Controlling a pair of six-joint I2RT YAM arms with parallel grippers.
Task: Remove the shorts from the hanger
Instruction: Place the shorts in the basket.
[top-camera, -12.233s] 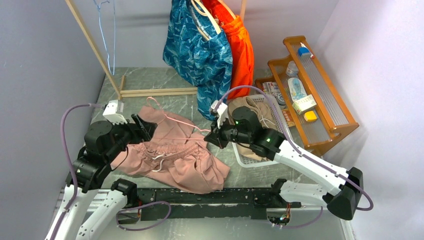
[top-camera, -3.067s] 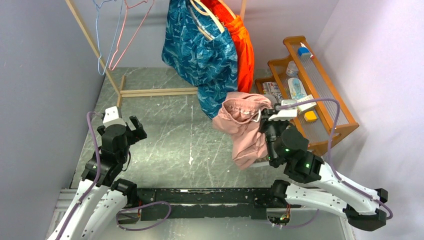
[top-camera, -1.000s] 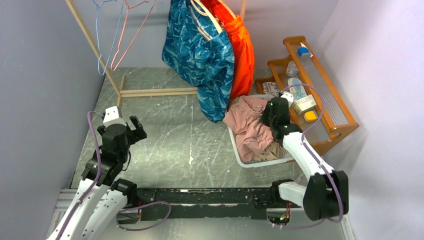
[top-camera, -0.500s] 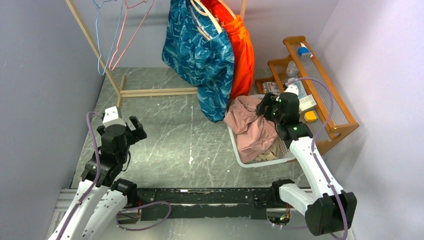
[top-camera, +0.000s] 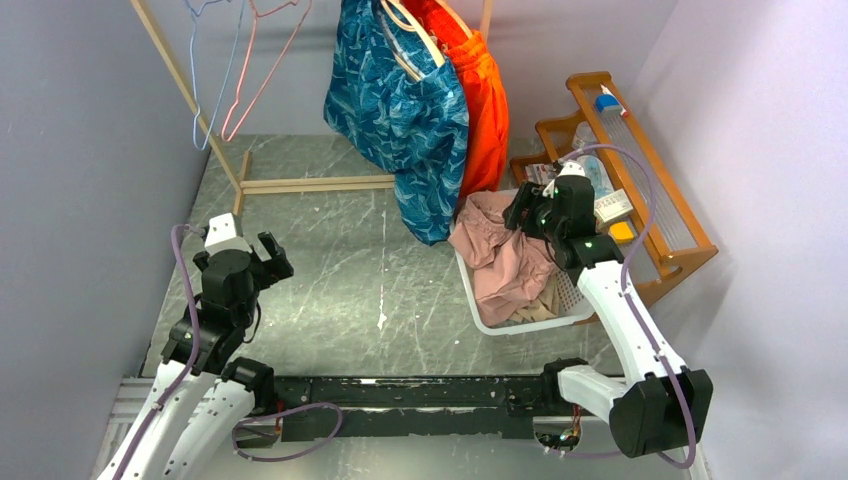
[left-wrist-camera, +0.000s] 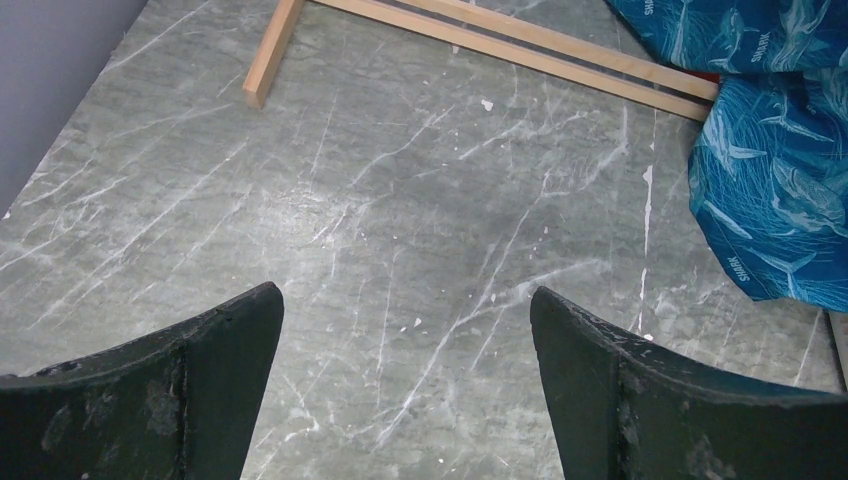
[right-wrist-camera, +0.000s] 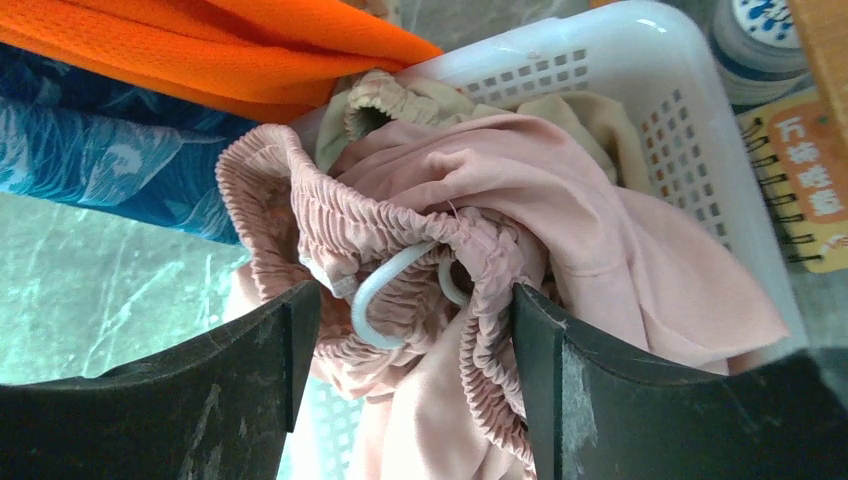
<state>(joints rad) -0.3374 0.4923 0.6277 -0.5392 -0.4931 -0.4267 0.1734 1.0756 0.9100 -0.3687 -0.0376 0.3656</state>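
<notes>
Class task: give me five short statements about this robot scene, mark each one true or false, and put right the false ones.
1. The pink shorts lie in the white basket. True.
2. The blue patterned shorts lie flat on the table. False: they hang from the rack, beside the orange shorts.
3. The right gripper is open over the pink shorts. True.
4. The left gripper is shut. False: it is open and empty above the table.
5. The basket stands on the table's left side. False: it stands on the right, beside the wooden shelf.
</notes>
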